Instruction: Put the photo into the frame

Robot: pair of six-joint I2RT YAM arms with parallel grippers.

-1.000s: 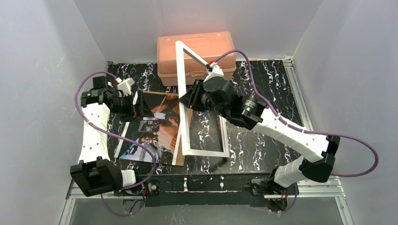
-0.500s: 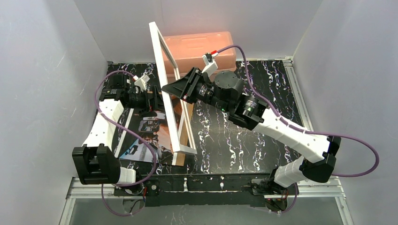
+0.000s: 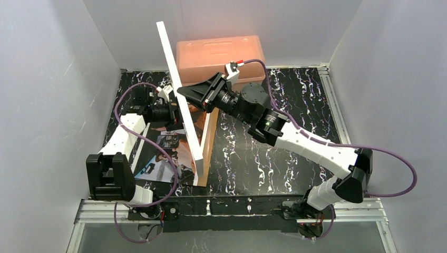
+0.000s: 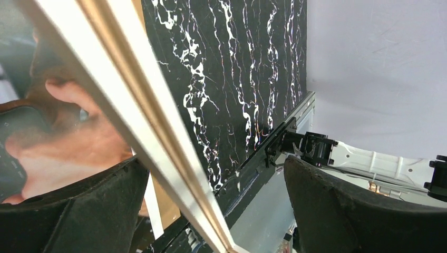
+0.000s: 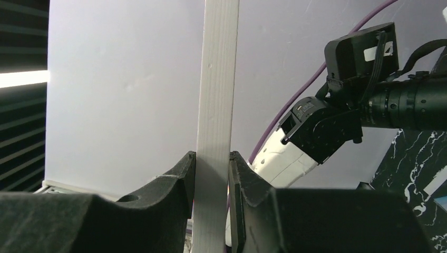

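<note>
- since the earlier views the frame (image 3: 173, 68) has swung up from a lean over the table (image 3: 253, 158) to stand almost on edge. Its top rail is now high against the back wall, and the left arm has come in beside it.
- left gripper (image 3: 171, 112): jaws spread wide, gripping nothing. In its wrist view a frame rail, tan back showing, crosses the gap between the fingers (image 4: 79, 205) and is not pinched.
- photo (image 3: 163, 153): flat and picture-side up on the left of the table, partly over the brown backing board (image 3: 206, 147).
- frame: its low corner comes down at the near edge of photo and board — whether it touches them cannot be told.
- right gripper (image 5: 213, 168): clenched on a white rail, a pad on each face, so it carries the frame alone.
- orange box (image 3: 219, 52): against the back wall, behind the frame.
- step in hand, as judged: turning the frame over so its tan back faces up to take the photo.
- to do it well: keep the low corner as the pivot, lower the frame slowly and keep the grip square so the thin rail does not twist out. The left jaws should close on their rail before the right lets go — and the frame should land clear of the photo to avoid creasing it.
</note>
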